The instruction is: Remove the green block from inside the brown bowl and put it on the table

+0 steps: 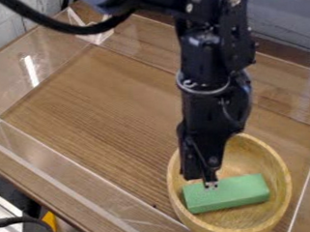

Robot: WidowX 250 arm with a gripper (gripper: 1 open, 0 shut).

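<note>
Block [227, 193] in bowl [279, 167]; bowl on table's [105, 101] near-right

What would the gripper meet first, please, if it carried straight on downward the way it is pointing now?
The gripper points straight down at the left end of the green block in the brown bowl, so it would meet the block first. Its tips look already on or at the block; depth is unclear.

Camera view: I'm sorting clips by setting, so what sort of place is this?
Likely a robot test bench: a wood-grain table fenced by clear acrylic walls, one black arm, a brown bowl.
</note>
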